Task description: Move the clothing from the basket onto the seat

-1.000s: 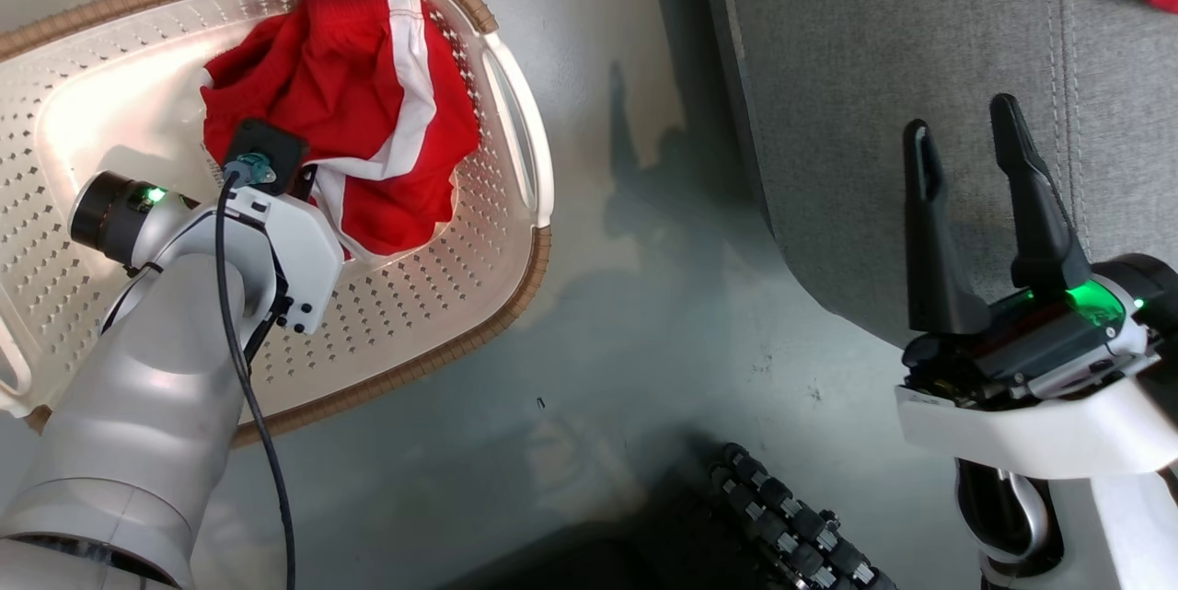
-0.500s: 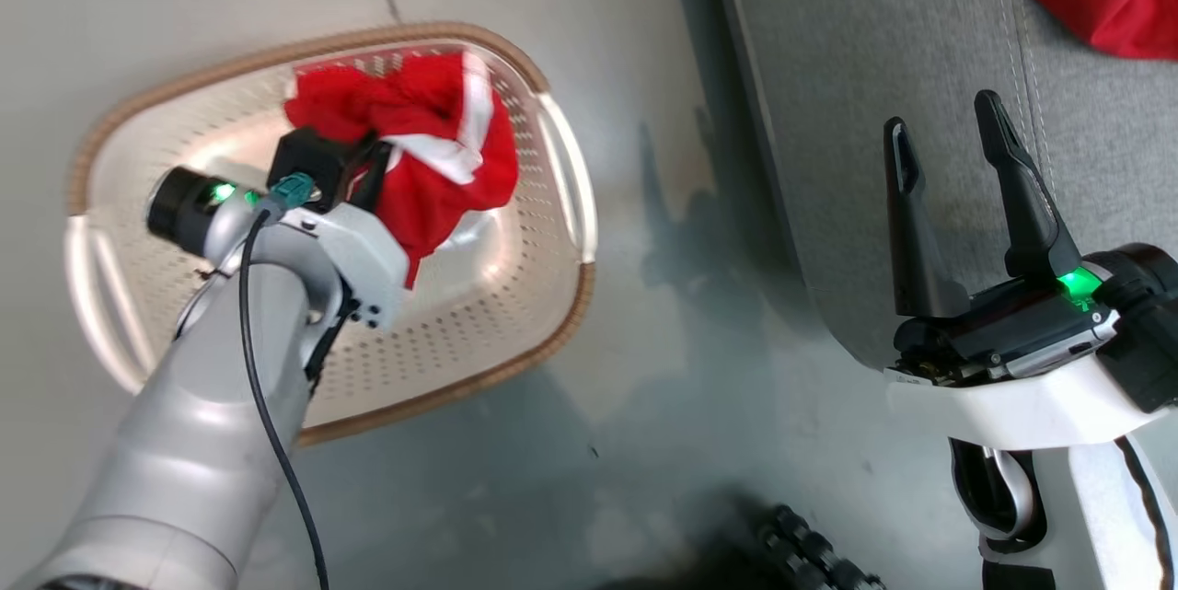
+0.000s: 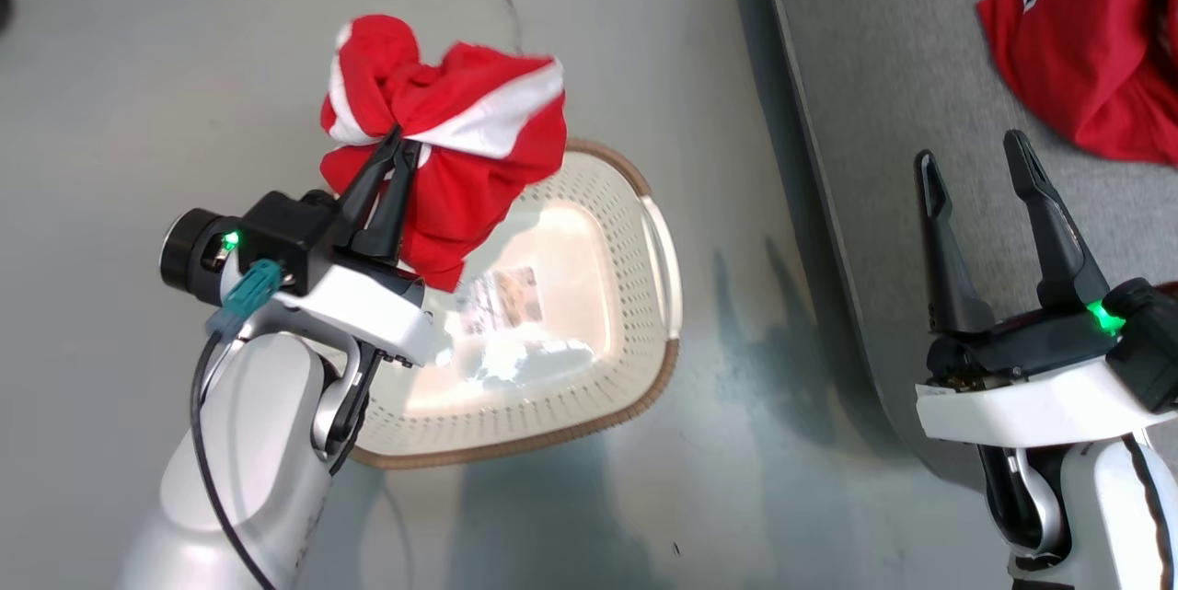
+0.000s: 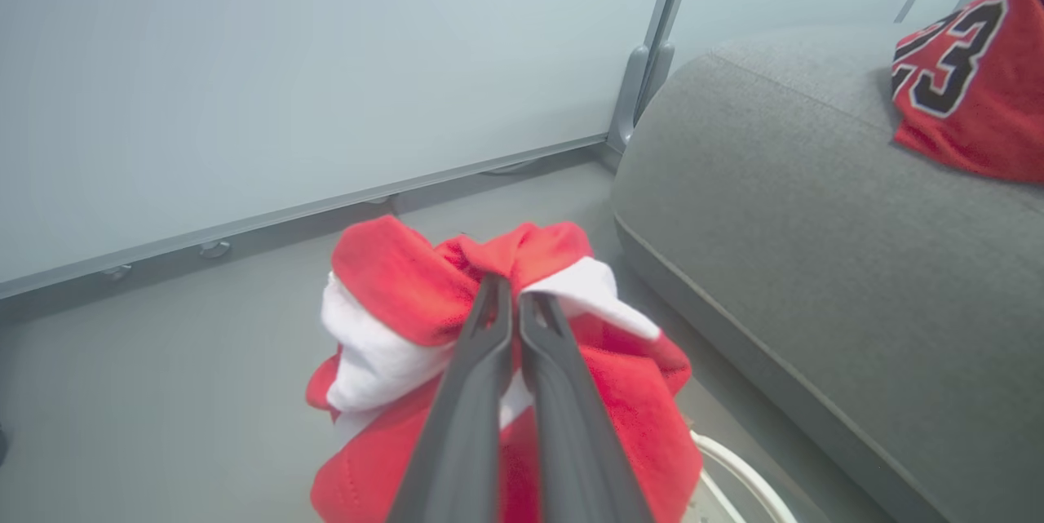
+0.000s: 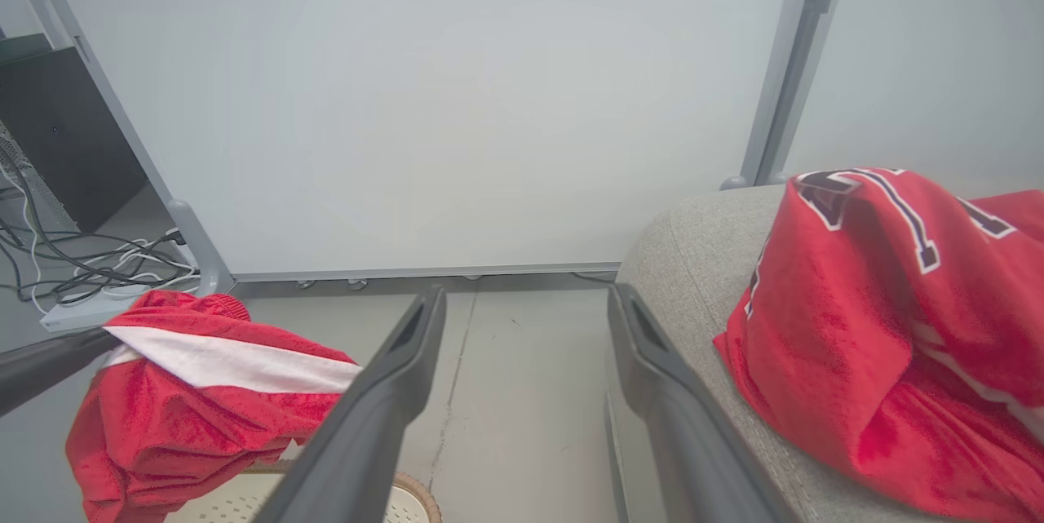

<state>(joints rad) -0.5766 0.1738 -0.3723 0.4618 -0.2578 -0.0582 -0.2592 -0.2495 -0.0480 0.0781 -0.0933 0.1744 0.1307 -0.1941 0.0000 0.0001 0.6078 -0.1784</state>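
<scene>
While the shorts [image 3: 451, 148] hang bunched above the basket [image 3: 658, 231], clear of its rim, they are pinched between the pressed-together fingers [image 4: 473, 376] of the left gripper [image 3: 405, 144]. The bundle is best kept high across the floor [image 3: 736, 341] gap and released only once well over the seat [image 3: 874, 111], beside the jersey [image 3: 1086, 47] already lying there. Two garments, one basket and one seat are counted. The right gripper [image 3: 971, 153] is held empty, fingers spread, near the seat's edge.
</scene>
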